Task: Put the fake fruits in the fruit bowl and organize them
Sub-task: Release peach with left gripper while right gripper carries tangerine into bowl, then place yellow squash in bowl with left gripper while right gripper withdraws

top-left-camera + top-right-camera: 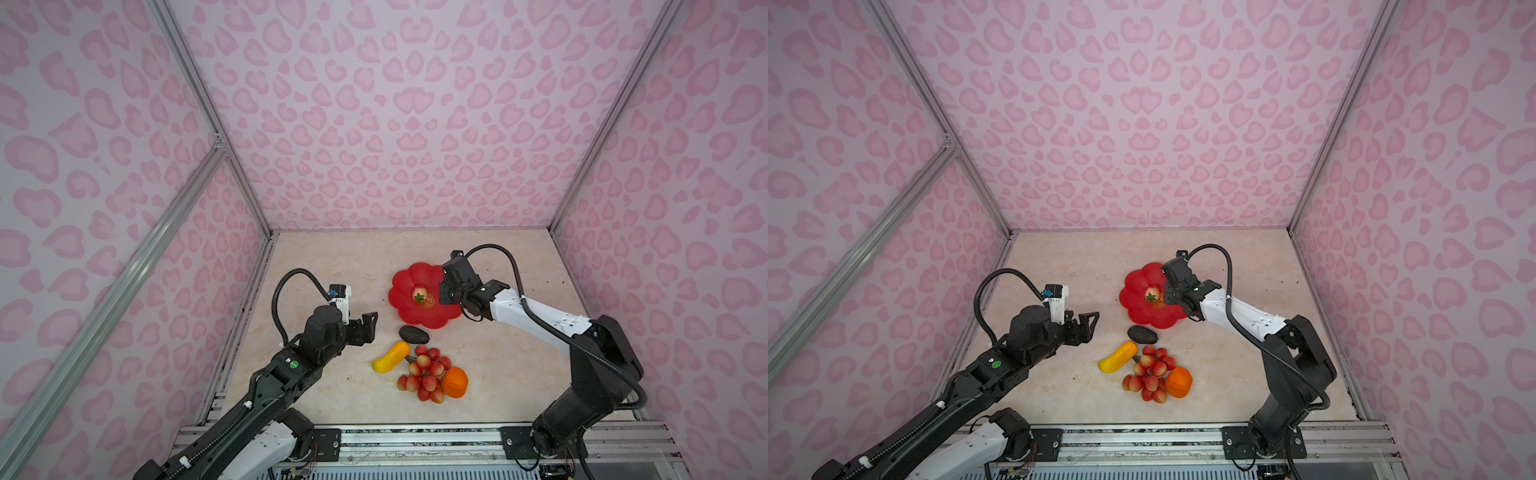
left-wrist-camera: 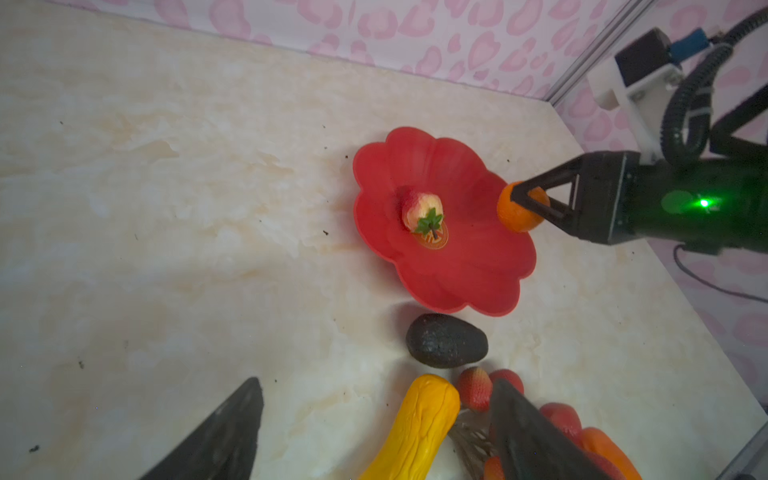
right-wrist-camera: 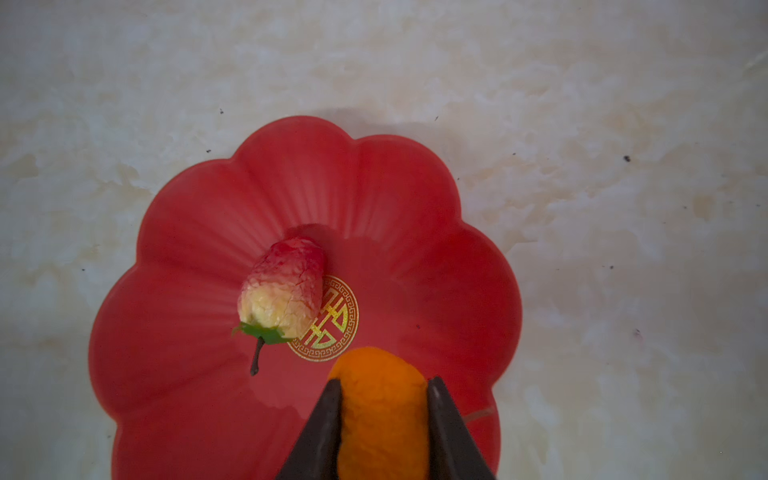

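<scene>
Nearest, one larger orange (image 1: 455, 382) touches the right of one berry bunch (image 1: 424, 374). Left of them lies one yellow-orange fruit (image 1: 390, 357), its long axis running near-left to far-right, orange end far. Beyond, one dark oval (image 1: 413, 334) lies lengthwise left-right. The left gripper (image 2: 376, 386) hangs spread and empty. Farther, the fruit bowl (image 1: 401, 309) holds one strawberry (image 1: 419, 293), leaf cap nearward. The right gripper (image 3: 384, 384) pinches one small orange (image 2: 515, 216) over the bowl's right side, perhaps clear of it.

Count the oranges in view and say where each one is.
2. The small orange is clamped in the right gripper over the red bowl. The larger orange lies on the table, right beside the berry bunch. No others show.
</scene>
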`<state>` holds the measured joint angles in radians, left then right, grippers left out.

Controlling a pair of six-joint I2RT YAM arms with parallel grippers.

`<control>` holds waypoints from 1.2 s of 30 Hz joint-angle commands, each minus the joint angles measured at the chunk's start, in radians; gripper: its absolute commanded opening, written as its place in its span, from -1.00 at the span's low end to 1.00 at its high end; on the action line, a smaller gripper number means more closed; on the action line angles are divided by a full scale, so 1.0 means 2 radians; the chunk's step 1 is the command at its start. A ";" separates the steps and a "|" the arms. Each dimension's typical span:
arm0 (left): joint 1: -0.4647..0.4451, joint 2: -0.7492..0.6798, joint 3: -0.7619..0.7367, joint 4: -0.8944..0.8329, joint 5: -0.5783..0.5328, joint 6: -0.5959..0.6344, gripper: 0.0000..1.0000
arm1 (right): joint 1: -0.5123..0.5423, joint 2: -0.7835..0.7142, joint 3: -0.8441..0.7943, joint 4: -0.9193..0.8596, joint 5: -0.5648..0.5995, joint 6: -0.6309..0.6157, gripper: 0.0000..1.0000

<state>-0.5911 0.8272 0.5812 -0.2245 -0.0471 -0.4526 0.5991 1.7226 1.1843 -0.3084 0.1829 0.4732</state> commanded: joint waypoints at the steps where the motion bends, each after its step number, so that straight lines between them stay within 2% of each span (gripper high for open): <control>1: 0.000 0.010 -0.012 -0.011 0.061 -0.003 0.69 | -0.001 0.041 0.022 0.009 -0.015 -0.022 -0.58; 7: -0.010 0.046 -0.026 -0.008 0.099 0.005 0.62 | -0.006 0.101 0.055 0.012 -0.022 -0.023 -0.45; 13: -0.052 0.093 -0.022 -0.008 0.095 0.018 0.60 | -0.014 0.112 0.070 0.008 -0.027 -0.022 -0.08; 15: -0.064 0.112 -0.021 -0.005 0.088 0.019 0.60 | -0.017 0.105 0.072 0.006 -0.029 -0.024 0.07; 19: -0.078 0.152 -0.017 0.002 0.082 0.022 0.58 | -0.025 0.068 0.065 0.008 -0.024 -0.026 0.23; 24: -0.089 0.199 -0.008 0.014 0.087 0.026 0.52 | -0.039 -0.010 0.032 0.018 -0.020 -0.021 0.35; 28: -0.096 0.234 -0.001 0.023 0.100 0.030 0.29 | -0.043 -0.068 -0.005 0.032 -0.015 -0.011 0.39; 32: -0.101 0.259 0.006 0.020 0.100 0.030 -0.08 | -0.046 -0.118 -0.044 0.043 -0.006 -0.002 0.40; 36: -0.104 0.250 0.000 0.013 0.099 0.029 -0.41 | -0.051 -0.148 -0.073 0.061 0.007 0.002 0.41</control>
<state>-0.7952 1.3361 0.5823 -0.1997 0.1493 -0.3988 0.5018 1.4479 1.0649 -0.2279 0.1669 0.4629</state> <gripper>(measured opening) 0.331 0.706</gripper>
